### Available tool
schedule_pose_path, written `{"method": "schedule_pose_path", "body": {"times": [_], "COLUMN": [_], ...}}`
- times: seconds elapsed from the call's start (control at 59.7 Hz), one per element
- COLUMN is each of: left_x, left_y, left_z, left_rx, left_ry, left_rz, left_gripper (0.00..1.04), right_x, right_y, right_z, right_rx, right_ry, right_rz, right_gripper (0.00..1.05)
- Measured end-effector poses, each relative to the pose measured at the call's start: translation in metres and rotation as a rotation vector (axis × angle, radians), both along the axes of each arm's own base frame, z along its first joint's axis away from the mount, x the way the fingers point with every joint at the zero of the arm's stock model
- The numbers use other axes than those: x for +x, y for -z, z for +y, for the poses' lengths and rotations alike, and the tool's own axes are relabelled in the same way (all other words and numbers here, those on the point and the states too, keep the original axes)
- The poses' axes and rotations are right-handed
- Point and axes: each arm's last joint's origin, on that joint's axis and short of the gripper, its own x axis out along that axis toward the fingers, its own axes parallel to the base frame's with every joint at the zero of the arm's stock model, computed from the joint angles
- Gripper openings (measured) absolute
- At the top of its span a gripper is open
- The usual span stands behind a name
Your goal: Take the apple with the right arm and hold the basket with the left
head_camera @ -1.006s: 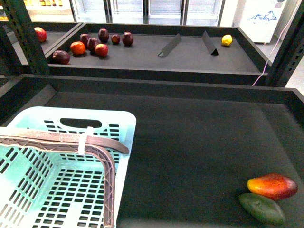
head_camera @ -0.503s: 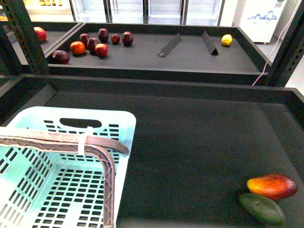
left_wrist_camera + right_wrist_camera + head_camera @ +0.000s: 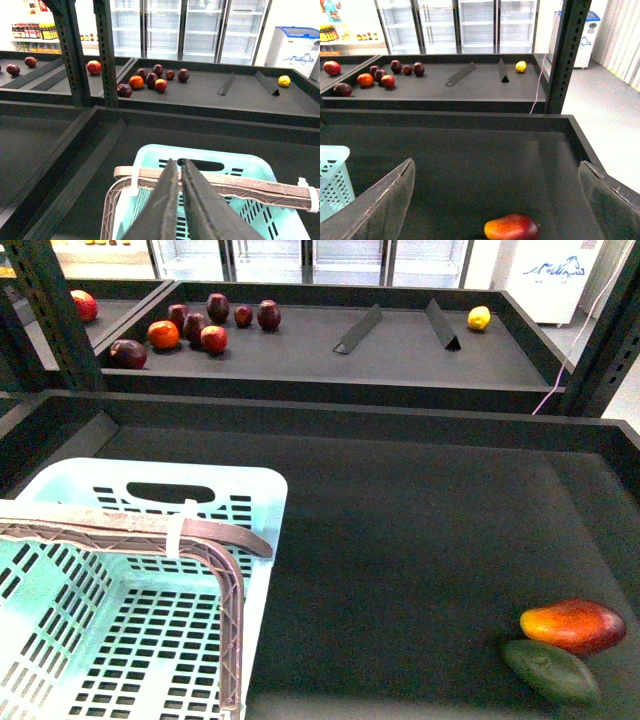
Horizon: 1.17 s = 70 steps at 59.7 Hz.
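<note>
- Left pincer (image 3: 177, 167) closed, empty, just above aqua basket's (image 3: 262, 485) brown handle (image 3: 250, 186)
- Right pincer (image 3: 495, 200) wide open over mango (image 3: 512, 227)
- Apple (image 3: 214, 338) lies far ahead-left on rear bench (image 3: 400, 355), w/ other fruit

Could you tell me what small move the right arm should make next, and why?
Probably reach forward toward the far shelf: the open right gripper hangs over only the red-orange mango, while apple-like red fruits lie there. Which one is the apple is unclear. The left gripper looks shut at the basket handle.
</note>
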Motion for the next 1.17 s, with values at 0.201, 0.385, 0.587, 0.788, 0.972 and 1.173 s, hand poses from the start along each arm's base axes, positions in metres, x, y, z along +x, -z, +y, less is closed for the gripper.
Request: {"method": "schedule_pose_path", "body": {"times": [0.201,0.385,0.587,0.788,0.972,1.173], "left_x": [0.0,0.0,0.0,0.0,0.0,0.0], "left_y": [0.0,0.0,0.0,0.0,0.0,0.0], "left_z": [0.0,0.0,0.0,0.0,0.0,0.0], "left_rx": [0.0,0.0,0.002,0.002,0.002,0.002], "left_ry": [0.0,0.0,0.0,0.0,0.0,0.0], "left_rz": [0.0,0.0,0.0,0.0,0.0,0.0], "left_gripper": [0.5,0.98,0.97,0.97,0.97,0.97], "right_x": [0.0,0.0,0.0,0.0,0.0,0.0], "right_y": [0.0,0.0,0.0,0.0,0.0,0.0], "right_z": [0.0,0.0,0.0,0.0,0.0,0.0], "right_rx": [0.0,0.0,0.0,0.0,0.0,0.0], "right_ry": [0.0,0.0,0.0,0.0,0.0,0.0], "right_rz": [0.0,0.0,0.0,0.0,0.0,0.0], "right_gripper": [0.96,0.96,0.96,0.96,0.96,0.96]}}
